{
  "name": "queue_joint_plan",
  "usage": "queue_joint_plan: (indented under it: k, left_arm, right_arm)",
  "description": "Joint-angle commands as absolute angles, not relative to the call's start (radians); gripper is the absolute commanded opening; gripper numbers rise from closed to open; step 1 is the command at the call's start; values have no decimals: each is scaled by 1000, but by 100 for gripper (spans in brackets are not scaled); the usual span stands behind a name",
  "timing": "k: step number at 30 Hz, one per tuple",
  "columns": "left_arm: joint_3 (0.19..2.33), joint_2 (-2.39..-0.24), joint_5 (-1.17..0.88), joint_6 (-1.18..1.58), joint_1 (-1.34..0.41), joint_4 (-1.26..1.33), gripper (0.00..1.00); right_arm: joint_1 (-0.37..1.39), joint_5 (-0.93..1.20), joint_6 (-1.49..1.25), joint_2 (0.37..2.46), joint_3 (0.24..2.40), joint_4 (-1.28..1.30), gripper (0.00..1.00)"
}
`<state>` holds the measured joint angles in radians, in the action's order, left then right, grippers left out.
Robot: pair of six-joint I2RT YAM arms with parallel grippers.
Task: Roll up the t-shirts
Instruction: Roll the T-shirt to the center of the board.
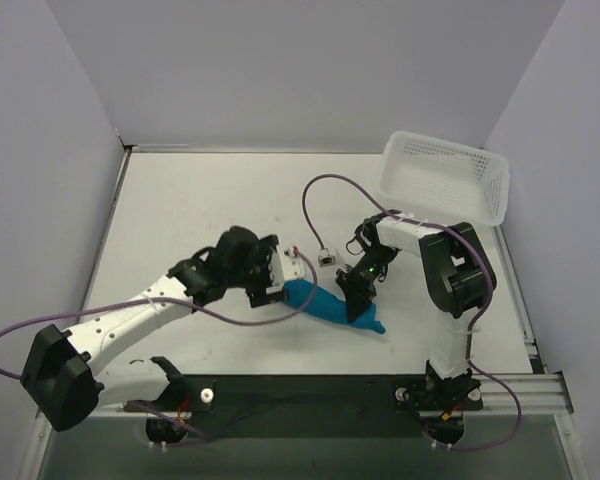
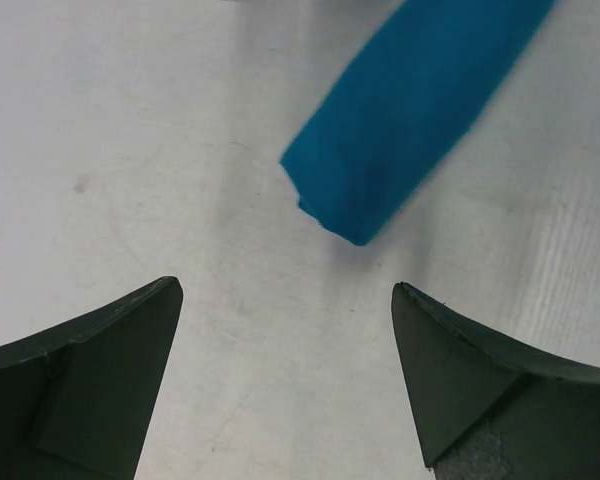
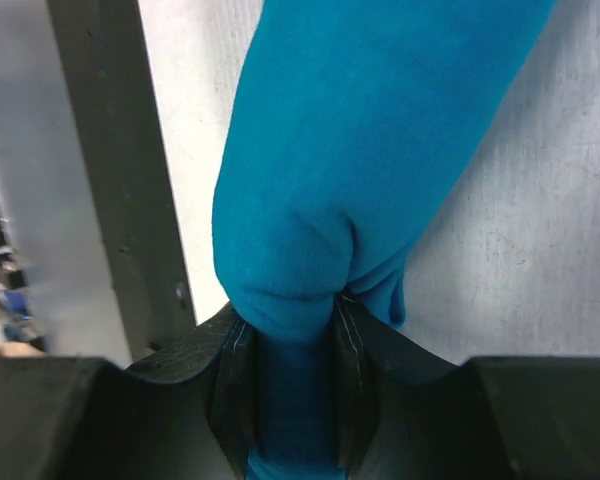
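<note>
Toward the near edge of the white table (image 1: 200,200), roughly midway between the two arm bases, the teal-blue t-shirt (image 1: 325,303) lies as a tight, narrow roll. It runs diagonally from the left gripper (image 1: 277,283) down to the right gripper (image 1: 361,306). Seen from above, its left end sits just beside the left gripper, and its right end pokes out a little past the right gripper, toward the front rail (image 1: 310,385). The left wrist camera shows the left gripper's dark fingers (image 2: 90,385) spread wide apart, with bare table between them and nothing held. The blunt end of the roll lies just ahead of the gap, apart from both fingertips. The right wrist camera shows the right gripper's fingers (image 3: 230,365) closed in on the cloth, pinching part of the roll between them so that the fabric bulges out above the pinch. Beside the roll in the same view runs a grey bar (image 3: 105,150), slightly blurred. At the far right corner of the table the white mesh basket (image 1: 445,195) stands well apart from the shirt, near the right wall. A purple cable (image 1: 308,200) loops over the table from the right arm, and another trails from the left arm near its base
</note>
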<state>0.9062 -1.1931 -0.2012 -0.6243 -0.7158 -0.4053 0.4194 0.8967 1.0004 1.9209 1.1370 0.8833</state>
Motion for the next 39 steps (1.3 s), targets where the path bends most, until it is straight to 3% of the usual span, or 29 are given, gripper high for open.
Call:
queue_joint_plan:
  k: [1, 9, 13, 39]
  left_arm:
    - [780, -1154, -109, -725, -857, -240, 97]
    - [503, -1267, 51, -989, -1083, 395, 90]
    - [518, -1354, 34, -979, -1100, 439, 82]
    - [695, -1816, 134, -973, -1115, 677, 83]
  right_arm:
    - [385, 922, 960, 1994, 1189, 1018, 0]
    - [313, 995, 931, 2111, 1288, 1140, 0]
    - [258, 1052, 874, 2180, 1337, 1160, 0]
    - [235, 1077, 788, 2250, 1391, 1170, 0]
